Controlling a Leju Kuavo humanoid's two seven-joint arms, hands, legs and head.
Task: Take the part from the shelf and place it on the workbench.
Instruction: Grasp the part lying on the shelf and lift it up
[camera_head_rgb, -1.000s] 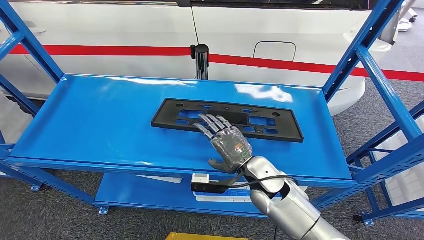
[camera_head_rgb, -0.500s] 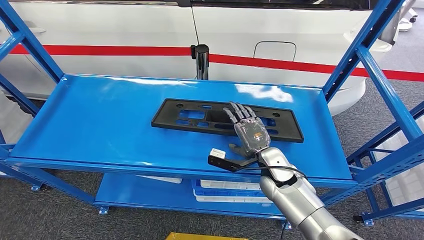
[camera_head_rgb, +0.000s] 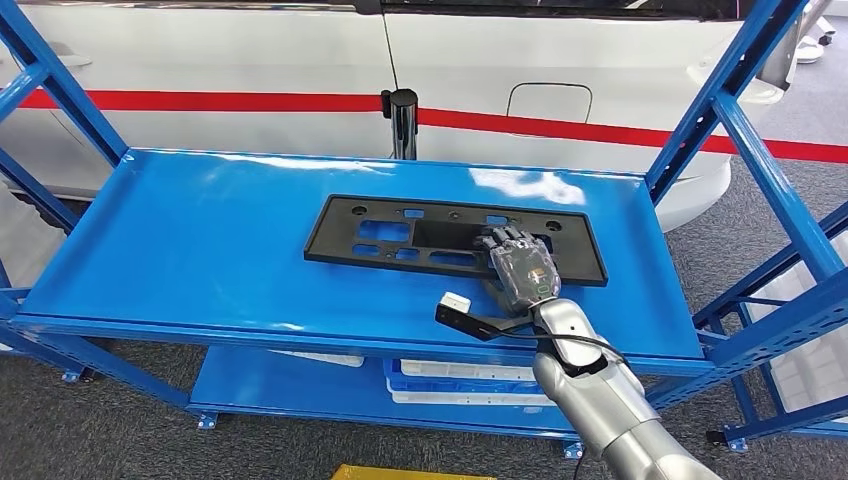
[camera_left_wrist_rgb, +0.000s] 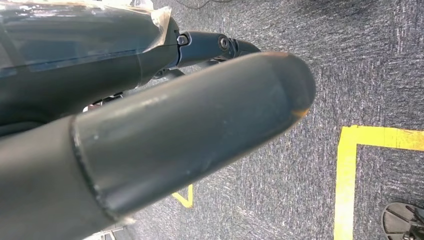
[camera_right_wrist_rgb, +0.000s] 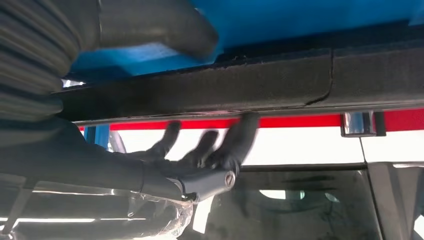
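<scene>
Head view: the black part (camera_head_rgb: 455, 238) lies flat near the middle of the blue shelf (camera_head_rgb: 200, 250), its long side running along the shelf's back edge. The right hand (camera_head_rgb: 520, 265) has slid along the part from its middle toward its right end over the last second, and its fingers now curl down over the part beyond its near rail. The hand seems to be settling into a grasp; the part is not yet lifted. A white car with a red barrier belt in front of it stands behind the shelf.

Left wrist view: the left hand (camera_left_wrist_rgb: 150, 125) hangs over grey carpet marked with yellow tape (camera_left_wrist_rgb: 350, 165); I cannot tell whether it is wide or closed.

Right wrist view: the dark fingers (camera_right_wrist_rgb: 240, 137) reach to the part's edge, thumb on the opposite face, touching but not clearly clamped.
</scene>
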